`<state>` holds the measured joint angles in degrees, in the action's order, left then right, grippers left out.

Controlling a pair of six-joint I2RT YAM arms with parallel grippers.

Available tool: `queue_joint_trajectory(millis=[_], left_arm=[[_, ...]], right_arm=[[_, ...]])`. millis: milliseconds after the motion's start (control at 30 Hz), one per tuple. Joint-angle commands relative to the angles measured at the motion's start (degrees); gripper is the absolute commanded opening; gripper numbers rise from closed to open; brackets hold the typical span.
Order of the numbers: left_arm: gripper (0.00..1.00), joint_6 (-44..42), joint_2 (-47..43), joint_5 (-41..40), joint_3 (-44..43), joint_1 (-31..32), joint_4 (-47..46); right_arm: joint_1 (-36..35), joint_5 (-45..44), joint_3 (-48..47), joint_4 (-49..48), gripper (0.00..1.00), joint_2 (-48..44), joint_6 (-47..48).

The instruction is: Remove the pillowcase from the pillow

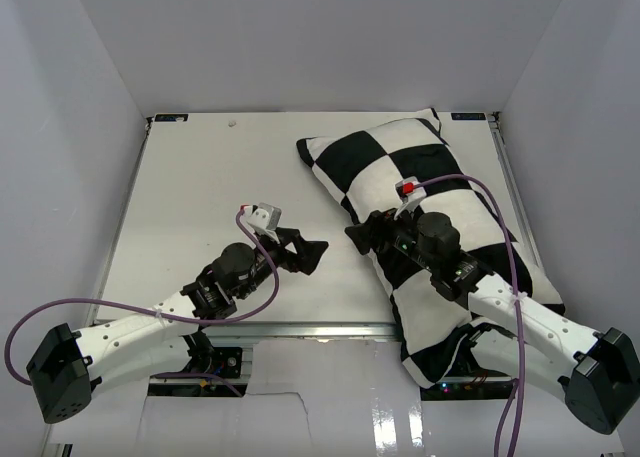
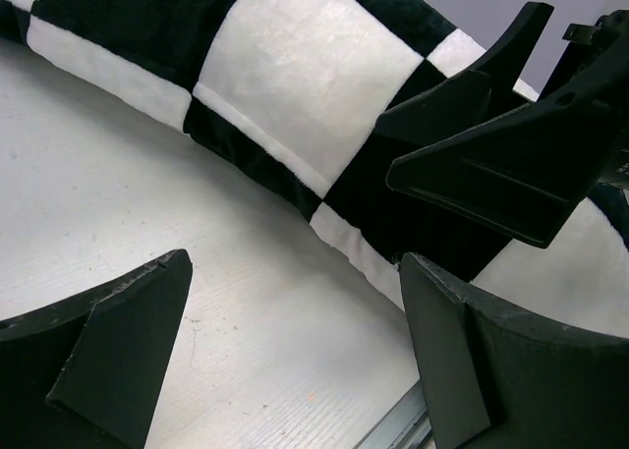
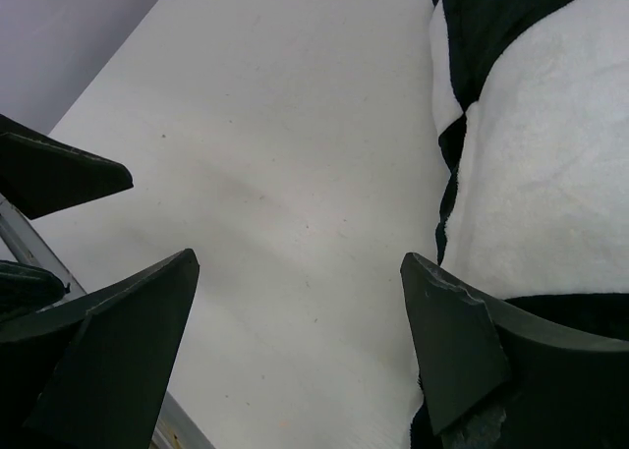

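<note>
Right claw agape at plush pillowcase

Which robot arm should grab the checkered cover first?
Probably the right. The right gripper is open and hovers over the edge of the pillowcase. The left gripper is open too, but sits over bare table.

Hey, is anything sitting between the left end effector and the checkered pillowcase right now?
Only the right end effector, which is open at the pillowcase's near edge, almost straight ahead of the open left end effector. Otherwise only bare table lies between them, and nothing else visible blocks the way.
</note>
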<state>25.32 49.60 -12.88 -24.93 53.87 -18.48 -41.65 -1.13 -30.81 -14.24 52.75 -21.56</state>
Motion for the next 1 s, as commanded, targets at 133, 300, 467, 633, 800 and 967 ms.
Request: queue_joint_trajectory(millis=[133,300,467,633,800,967], left_arm=[[0.98,0.5,0.7,2.2,-2.2,0.4,-0.9],[0.98,4.0,6.6,0.5,-7.2,0.2,3.1],[0.98,7.8,20.7,0.7,-18.6,-1.4,8.2],[0.98,9.3,35.0,0.9,-30.3,-3.1,12.2],[0.98,11.2,50.5,5.8,-41.4,-5.7,10.9],[0.92,11.9,64.4,9.5,-52.7,-7.5,12.8]], right_arm=[[-0.3,-5.4,-1.9,0.0,0.90,-2.4,-1.5],[-0.2,-14.9,-2.2,4.3,0.90,-7.8,-4.4],[-0.2,-25.2,0.6,7.0,0.90,-17.7,-5.1],[-0.2,-27.4,7.9,0.8,0.90,-29.3,-3.3],[-0.1,-28.7,7.4,2.4,0.90,-31.0,-3.3],[-0.1,-29.0,6.9,2.6,0.90,-30.0,-2.9]])
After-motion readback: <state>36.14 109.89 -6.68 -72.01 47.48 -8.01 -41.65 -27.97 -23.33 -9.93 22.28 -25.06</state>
